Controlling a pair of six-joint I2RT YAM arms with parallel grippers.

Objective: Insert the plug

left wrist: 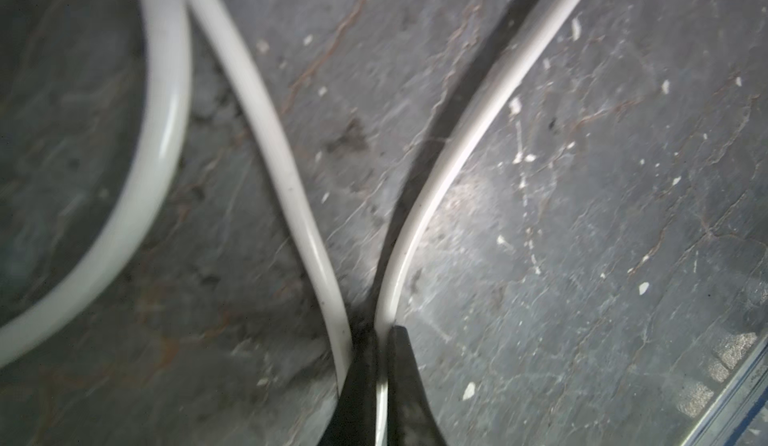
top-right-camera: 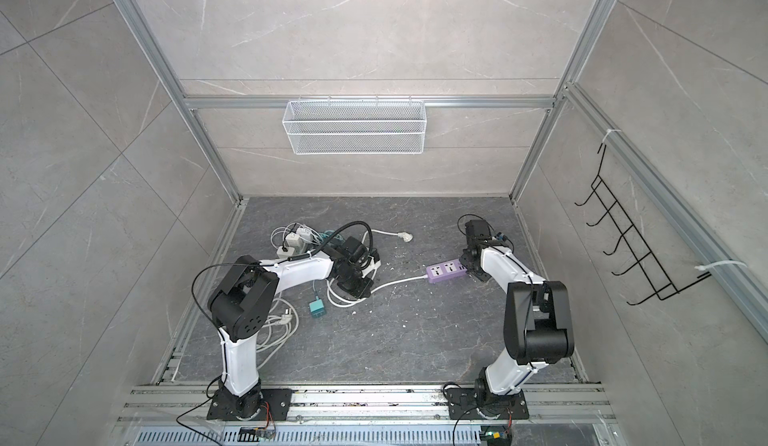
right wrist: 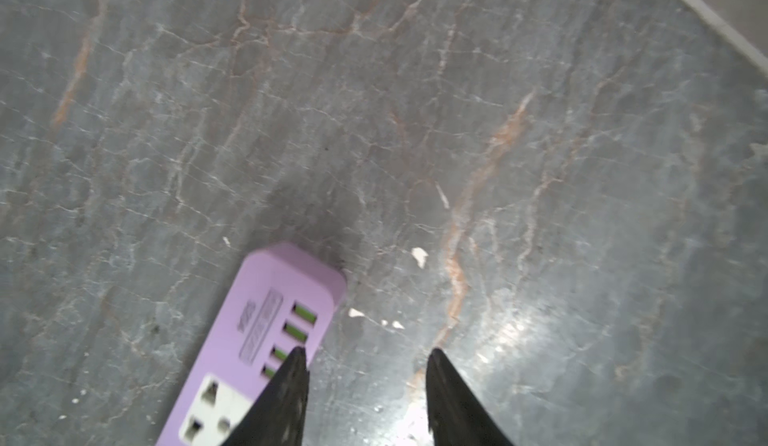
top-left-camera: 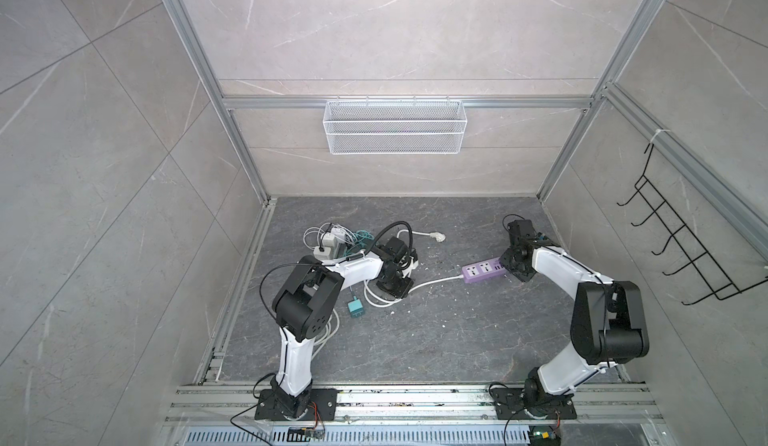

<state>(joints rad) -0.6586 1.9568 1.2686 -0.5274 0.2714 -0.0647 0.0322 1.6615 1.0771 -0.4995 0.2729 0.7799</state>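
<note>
Left pincer [left wrist: 380, 336] clamped on a white round cable [left wrist: 457, 149]; right pincer [right wrist: 366, 352] open over the purple plastic power strip [right wrist: 270, 319]. White plug [top-left-camera: 439, 237] lies loose on the dark marble tabletop [top-left-camera: 457, 340]; pulling the cable may drag the strip.

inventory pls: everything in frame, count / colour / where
power strip: 1, purple, table right of centre, below the right tool
white cable: 1, white, runs from the strip to the left tool
loose plug: 1, white, far centre of table
adapter: 1, teal, table beside left arm
charger pile: count unclear, white and grey, far left of table
cable coil: count unclear, white, under left arm
mesh basket: 1, white, back wall rail
hook rack: 1, black, right wall
table: 1, dark grey marble
left tool: 1, black, shut on the white cable
right tool: 1, black, open, one fingertip over the strip's ports
</note>
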